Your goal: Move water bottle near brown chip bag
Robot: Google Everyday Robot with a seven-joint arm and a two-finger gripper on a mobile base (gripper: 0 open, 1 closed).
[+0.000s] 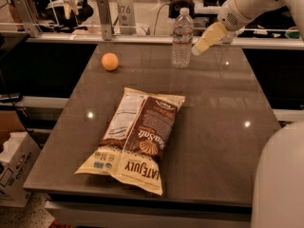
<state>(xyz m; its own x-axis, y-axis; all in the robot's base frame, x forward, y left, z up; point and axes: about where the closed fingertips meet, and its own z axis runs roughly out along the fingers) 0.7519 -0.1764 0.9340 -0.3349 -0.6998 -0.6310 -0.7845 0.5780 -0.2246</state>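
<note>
The water bottle [182, 38] is a clear ribbed bottle with a white cap. It stands upright at the far edge of the dark table [223, 127]. The brown chip bag [137, 137] lies flat in the middle-front of the table, brown centre with cream edges. My gripper [198, 48] comes in from the upper right on a white arm. Its cream tip hangs just to the right of the bottle, at about mid-height, not touching it.
An orange ball [110, 61] sits at the far left of the table. A rail with posts [104, 18] runs behind the table. A cardboard box [14, 167] stands on the floor at the left. A white robot part [280, 184] fills the lower right corner.
</note>
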